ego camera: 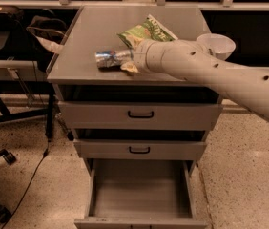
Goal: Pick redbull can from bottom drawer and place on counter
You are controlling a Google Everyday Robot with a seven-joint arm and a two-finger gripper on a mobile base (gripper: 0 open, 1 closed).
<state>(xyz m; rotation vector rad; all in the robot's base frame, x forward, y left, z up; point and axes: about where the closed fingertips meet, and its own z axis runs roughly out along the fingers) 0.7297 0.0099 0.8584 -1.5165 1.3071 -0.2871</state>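
Note:
The redbull can [107, 59], shiny silver with bluish patches, lies on its side on the front left part of the counter [87, 37]. My gripper [126, 61] reaches in from the right on a thick white arm and is at the can's right end, its fingers spread wide open. The bottom drawer [139, 194] is pulled open below and its grey floor is bare.
A green snack bag [146, 31] lies on the counter behind the gripper. A white bowl [215, 45] stands at the counter's right edge. Two upper drawers with black handles [140, 114] are slightly open. A desk and chair legs [1, 156] stand on the left.

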